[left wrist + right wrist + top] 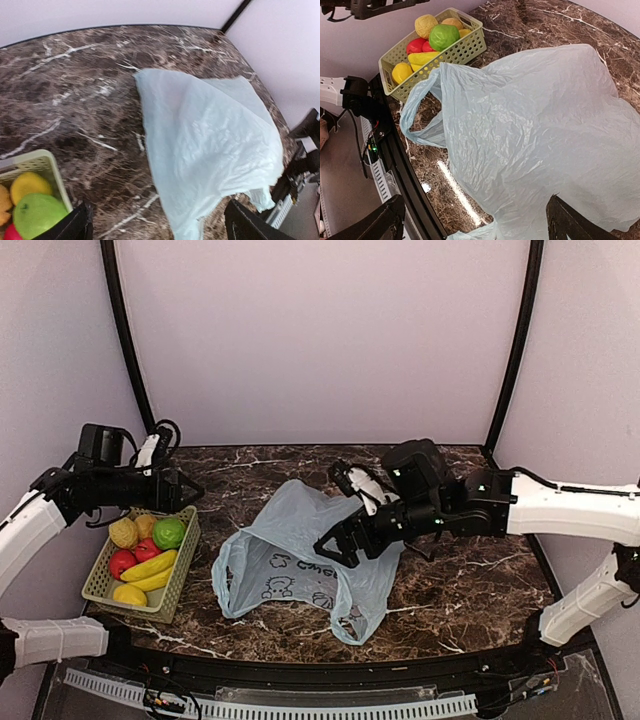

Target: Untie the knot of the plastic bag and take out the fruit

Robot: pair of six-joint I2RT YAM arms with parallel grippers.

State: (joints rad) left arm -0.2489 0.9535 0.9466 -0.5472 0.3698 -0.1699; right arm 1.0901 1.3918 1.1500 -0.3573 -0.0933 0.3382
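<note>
The plastic bag [290, 555] lies flat and crumpled in the middle of the marble table, pale blue-green with a faint dark print. Its loop handles [228, 580] lie loose, and no knot shows. A round green fruit [168, 532] sits in the basket [182, 575] at the left. My left gripper [190, 490] hovers open above the basket's far side, nothing between its fingers; the left wrist view looks across at the bag [210, 140]. My right gripper [332, 545] hangs open over the bag's middle [535, 125], empty.
The cream perforated basket [465, 52] also holds bananas [150, 568], red apples [122, 560] and yellow fruits [124, 532]. The table's black front edge [405, 165] runs close below the bag. Pale walls enclose the back and sides.
</note>
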